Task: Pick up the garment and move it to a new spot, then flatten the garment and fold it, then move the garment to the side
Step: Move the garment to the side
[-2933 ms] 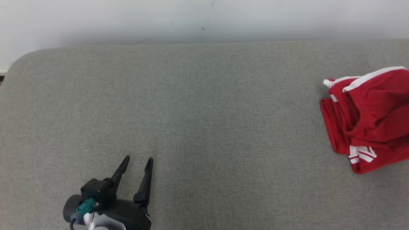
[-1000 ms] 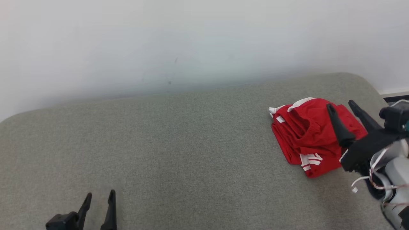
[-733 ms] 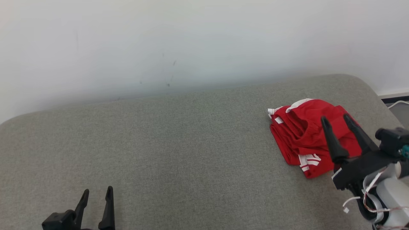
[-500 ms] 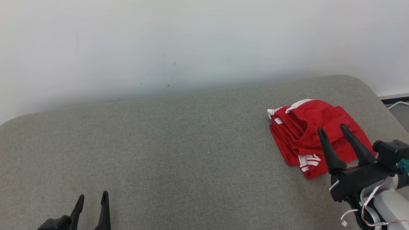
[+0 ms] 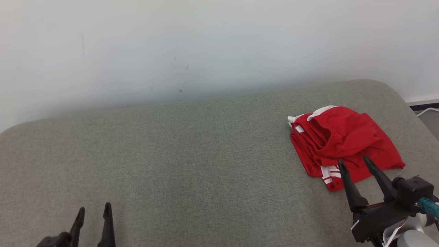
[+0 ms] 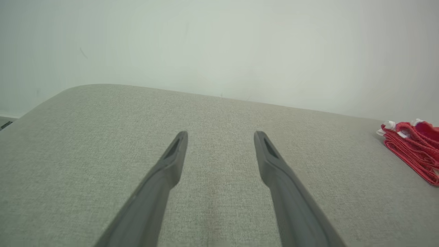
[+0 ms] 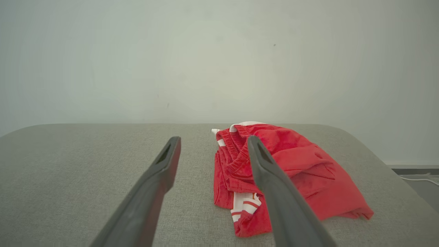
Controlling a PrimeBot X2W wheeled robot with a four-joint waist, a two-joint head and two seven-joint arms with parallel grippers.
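Observation:
A crumpled red garment (image 5: pixel 343 144) with white stripes lies bunched on the right part of the grey padded surface (image 5: pixel 188 164). It shows at the far right edge of the left wrist view (image 6: pixel 415 147) and ahead in the right wrist view (image 7: pixel 284 171). My right gripper (image 5: pixel 355 163) hovers open just in front of the garment's near edge, holding nothing. Low at the left, my left gripper (image 5: pixel 93 210) is open and empty, far from the garment. In the wrist views both pairs of fingers, left (image 6: pixel 220 135) and right (image 7: pixel 213 140), stand spread apart.
A pale wall (image 5: pixel 205 44) runs behind the surface. The surface's rounded right end (image 5: pixel 394 91) drops to the floor, where a white cable (image 5: pixel 427 111) lies. Bare grey padding stretches between the two grippers.
The head camera swung right and tilted up since the oldest frame. Over the last second my right gripper drew back toward me off the garment. My left gripper slipped slightly lower.

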